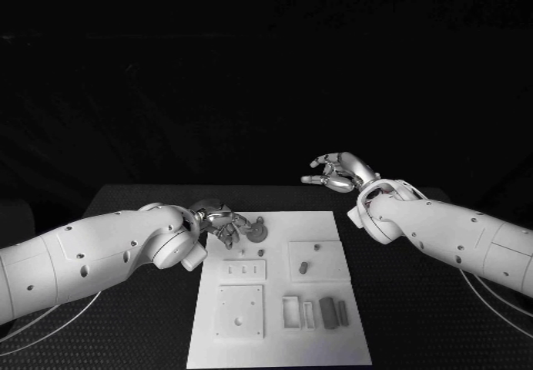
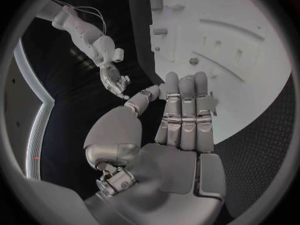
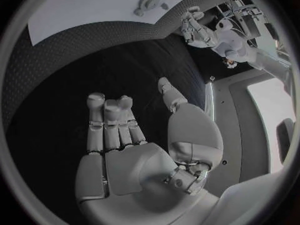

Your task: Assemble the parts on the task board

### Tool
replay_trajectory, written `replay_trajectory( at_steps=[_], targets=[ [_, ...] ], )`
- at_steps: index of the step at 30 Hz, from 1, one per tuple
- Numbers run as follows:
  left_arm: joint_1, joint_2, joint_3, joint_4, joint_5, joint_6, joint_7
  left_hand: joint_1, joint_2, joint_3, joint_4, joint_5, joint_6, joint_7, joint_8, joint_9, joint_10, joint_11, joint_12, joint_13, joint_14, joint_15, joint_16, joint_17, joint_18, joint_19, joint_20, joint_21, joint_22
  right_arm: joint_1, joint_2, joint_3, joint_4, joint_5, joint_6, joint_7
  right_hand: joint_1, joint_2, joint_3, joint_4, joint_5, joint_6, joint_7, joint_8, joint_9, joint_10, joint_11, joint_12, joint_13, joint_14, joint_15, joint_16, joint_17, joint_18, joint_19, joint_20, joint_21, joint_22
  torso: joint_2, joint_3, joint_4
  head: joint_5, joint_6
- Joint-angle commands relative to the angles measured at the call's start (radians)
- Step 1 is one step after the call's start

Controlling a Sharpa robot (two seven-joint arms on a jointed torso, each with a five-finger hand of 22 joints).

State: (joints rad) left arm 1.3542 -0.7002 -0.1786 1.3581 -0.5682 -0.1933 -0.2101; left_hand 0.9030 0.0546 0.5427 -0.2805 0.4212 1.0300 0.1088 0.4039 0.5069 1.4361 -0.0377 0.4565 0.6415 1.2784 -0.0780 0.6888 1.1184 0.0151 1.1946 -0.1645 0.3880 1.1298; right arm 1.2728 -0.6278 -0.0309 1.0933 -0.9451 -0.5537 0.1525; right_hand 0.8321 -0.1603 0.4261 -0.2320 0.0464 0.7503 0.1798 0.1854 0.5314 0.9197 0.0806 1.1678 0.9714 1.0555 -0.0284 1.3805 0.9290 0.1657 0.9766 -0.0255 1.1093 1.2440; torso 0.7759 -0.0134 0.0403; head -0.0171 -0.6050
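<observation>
Progress: early, most parts lie loose, lower middle of task board | left hand at board's upper-left, fingers extended, seemingly empty | right hand hovers off-board, upper right, loosely curled, empty

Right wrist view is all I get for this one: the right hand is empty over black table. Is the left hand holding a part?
Observer: No. The left wrist view shows the left hand with straight fingers and a bare palm.
Operator: Where is it over the board?
Observer: In the head view it is at the far left corner of the task board, close beside a round part; I cannot tell if they touch.
Operator: Any parts nearer the robot?
Observer: Yes, two dark bar-shaped parts lie side by side at the board's near right.
</observation>
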Motion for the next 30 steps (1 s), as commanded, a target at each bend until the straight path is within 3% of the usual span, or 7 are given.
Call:
replay_trajectory(
  at_steps=[1,3,8,12,20,21,30],
  targets=[
    [0.001,0.001,-0.001,0.005,-0.111,0.052,-0.109,-0.003,0.006,0.010,0.001,0.006,0.040,-0.060,-0.001,0.056,-0.006,-0.023,0.186,0.173,0.050,-0.059,0.150,0.043,0.030,0.065,-0.040,0.098,0.092,0.006,0.008,0.006,-0.037,0.120,0.030,0.026,-0.002,0.015,-0.004,-0.013,0.001,-0.014,0.013,0.006,0.002,-0.004,-0.001,-0.004,-0.003,-0.007,-0.001,-0.004,-0.002,0.096,-0.007,0.000,-0.003,0.000,0.000,0.0009,0.0016,0.002,-0.010],
    [0.001,0.003,-0.002,0.012,-0.138,0.098,-0.165,-0.011,0.007,0.031,0.007,0.027,0.042,-0.063,-0.004,0.075,-0.040,-0.030,0.293,0.280,0.055,-0.083,0.232,0.034,0.033,0.083,-0.059,0.144,0.144,0.009,0.011,0.010,-0.054,0.131,0.036,0.025,-0.002,0.021,-0.008,-0.019,0.002,-0.014,0.013,0.006,0.002,-0.004,-0.002,-0.003,-0.004,-0.007,-0.001,-0.003,-0.002,0.096,-0.007,0.001,-0.003,0.000,0.001,0.0008,0.0025,0.003,-0.015],
    [0.001,0.010,-0.023,0.031,-0.206,0.153,-0.251,-0.008,0.011,0.041,0.005,0.032,0.034,-0.070,-0.014,0.090,-0.022,-0.037,0.356,0.330,0.106,-0.102,0.309,0.014,0.046,0.151,-0.085,0.182,0.167,0.015,0.023,0.013,-0.088,0.156,0.058,0.020,-0.005,0.033,-0.017,-0.033,0.001,-0.015,0.013,0.007,0.004,-0.005,-0.002,-0.002,-0.007,-0.008,-0.001,-0.002,-0.004,0.096,-0.008,0.004,-0.003,0.000,0.001,0.0004,0.0024,0.001,-0.025],
    [0.001,0.020,-0.024,0.046,-0.310,0.150,-0.300,-0.008,0.012,0.050,0.004,0.037,0.031,-0.072,-0.021,0.099,-0.022,-0.040,0.378,0.347,0.120,-0.106,0.335,-0.009,0.043,0.188,-0.087,0.199,0.174,0.018,0.030,0.013,-0.103,0.175,0.074,0.016,-0.008,0.040,-0.022,-0.039,0.001,-0.015,0.013,0.008,0.004,-0.005,-0.001,-0.001,-0.009,-0.008,-0.001,-0.002,-0.005,0.096,-0.009,0.005,-0.003,0.000,0.002,0.0003,0.0016,0.000,-0.031],
    [0.001,0.037,-0.029,0.053,-0.312,0.170,-0.352,-0.008,0.013,0.050,0.004,0.036,0.030,-0.072,-0.021,0.099,-0.021,-0.040,0.378,0.348,0.120,-0.106,0.336,-0.010,0.043,0.189,-0.087,0.199,0.174,0.021,0.038,0.014,-0.119,0.188,0.089,0.012,-0.010,0.054,-0.030,-0.052,0.001,-0.014,0.012,0.010,0.006,-0.006,-0.002,0.002,-0.012,-0.009,-0.002,0.000,-0.007,0.096,-0.009,0.006,-0.002,-0.001,0.002,-0.0016,0.0038,-0.002,-0.048],
    [0.001,0.037,-0.029,0.053,-0.312,0.173,-0.353,-0.007,0.010,0.044,0.003,0.046,0.046,-0.077,-0.014,0.104,-0.013,-0.044,0.390,0.353,0.143,-0.109,0.371,0.003,0.048,0.252,-0.098,0.242,0.192,0.021,0.039,0.014,-0.119,0.188,0.090,0.011,-0.010,0.055,-0.031,-0.053,0.001,-0.014,0.012,0.010,0.006,-0.006,-0.002,0.002,-0.013,-0.008,-0.002,0.001,-0.007,0.096,-0.009,0.006,-0.002,-0.001,0.002,-0.0013,0.0035,-0.002,-0.050],
    [0.001,0.047,-0.038,0.052,-0.320,0.181,-0.363,-0.035,0.003,0.061,0.018,0.057,0.061,-0.080,-0.020,0.122,-0.023,-0.047,0.406,0.358,0.114,-0.112,0.430,0.002,0.044,0.253,-0.100,0.276,0.202,0.022,0.039,0.014,-0.115,0.185,0.098,0.006,0.000,0.060,-0.034,-0.058,0.001,-0.014,0.012,0.010,0.006,-0.006,-0.002,0.004,-0.014,-0.008,-0.002,0.002,-0.008,0.096,-0.009,0.006,-0.001,0.000,0.002,-0.0027,0.0049,-0.004,-0.062]
  ],
)
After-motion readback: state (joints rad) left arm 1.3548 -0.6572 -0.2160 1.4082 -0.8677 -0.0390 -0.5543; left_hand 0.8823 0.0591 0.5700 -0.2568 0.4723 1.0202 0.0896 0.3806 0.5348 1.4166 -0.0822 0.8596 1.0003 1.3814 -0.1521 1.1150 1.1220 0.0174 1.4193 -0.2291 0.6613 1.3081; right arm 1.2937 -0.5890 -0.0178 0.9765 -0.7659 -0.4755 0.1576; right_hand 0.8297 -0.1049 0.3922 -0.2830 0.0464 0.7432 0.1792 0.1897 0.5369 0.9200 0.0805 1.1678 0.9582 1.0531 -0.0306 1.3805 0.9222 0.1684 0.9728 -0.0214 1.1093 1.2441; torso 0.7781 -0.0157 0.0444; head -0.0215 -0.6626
